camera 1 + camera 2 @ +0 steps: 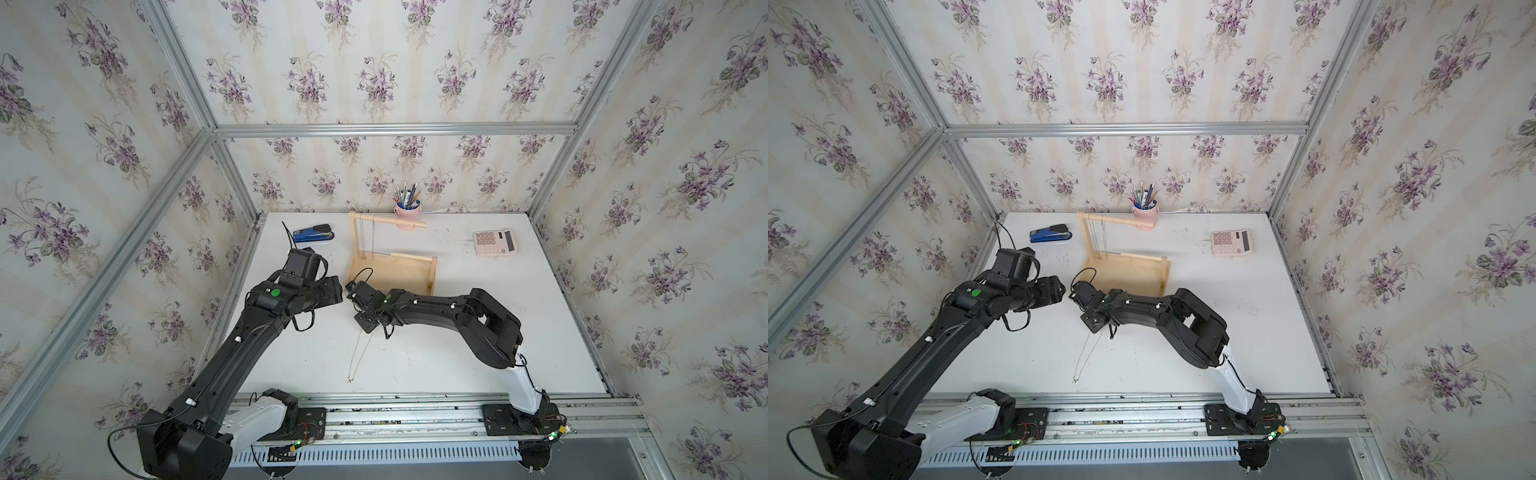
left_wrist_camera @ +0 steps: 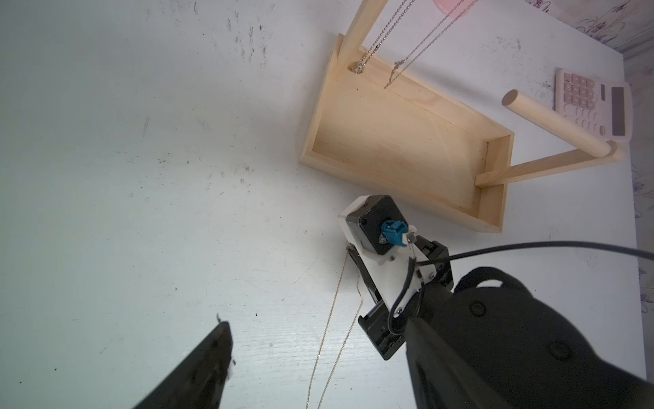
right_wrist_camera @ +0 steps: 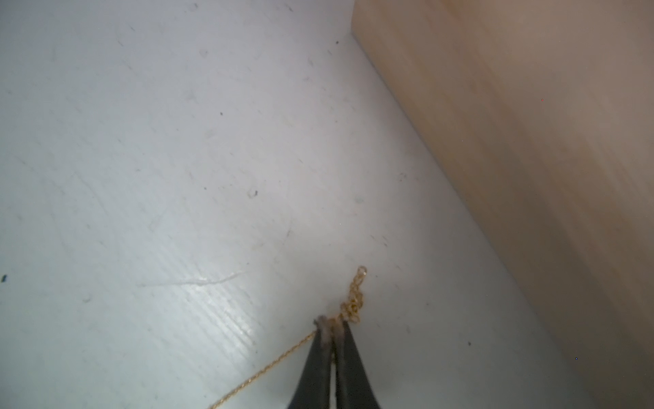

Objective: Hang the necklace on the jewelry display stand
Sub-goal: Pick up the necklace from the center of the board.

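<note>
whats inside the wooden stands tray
The tray holds only the ends of two silver chains hanging from the bar, by the post; the rest is bare wood. In both top views the right arm covers its near corner.

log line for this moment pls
phase: grasp | right gripper: shut on gold necklace end | left gripper: open, empty | jewelry display stand: silver chains hung, gold necklace not yet

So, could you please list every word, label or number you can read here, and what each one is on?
No text can be read in any view.
calculator: key markings too small and blurred to read.
stapler: no label or brand shows.
</note>
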